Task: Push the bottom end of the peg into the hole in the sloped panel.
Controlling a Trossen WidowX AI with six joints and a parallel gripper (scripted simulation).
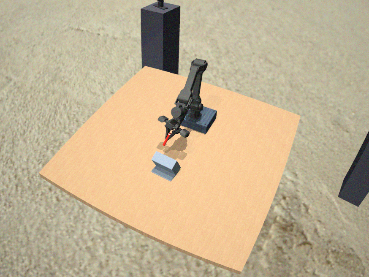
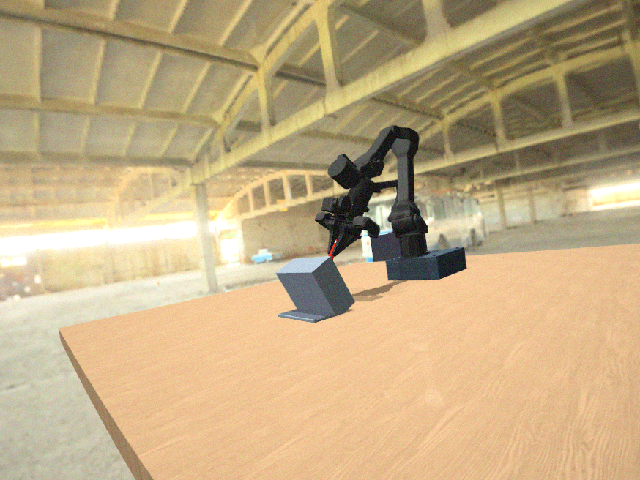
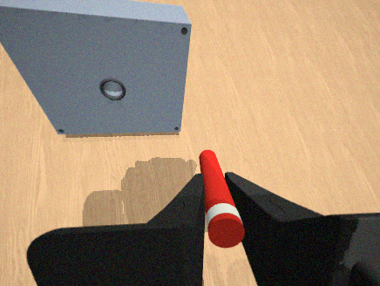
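A round red peg (image 1: 165,141) (image 2: 332,249) (image 3: 215,183) with a white band near its top end is held tilted above the table. My gripper (image 1: 167,138) (image 2: 332,252) (image 3: 213,180) is shut on the peg, whose bottom end sticks out past the fingertips. The grey sloped panel (image 1: 166,161) (image 2: 304,289) (image 3: 148,65) stands in front of the gripper, apart from the peg. Its round hole (image 3: 112,89) shows in the wrist view, up and to the left of the peg's bottom end. In the top and exterior views the hole face is turned away and hidden.
The wooden table (image 1: 226,190) (image 2: 413,392) (image 3: 283,87) bears the panel and the dark arm base (image 1: 205,119) (image 2: 426,264). Dark pillars (image 1: 152,38) (image 1: 356,175) stand beyond the table edges. The gripper's shadow falls on the table between base and panel.
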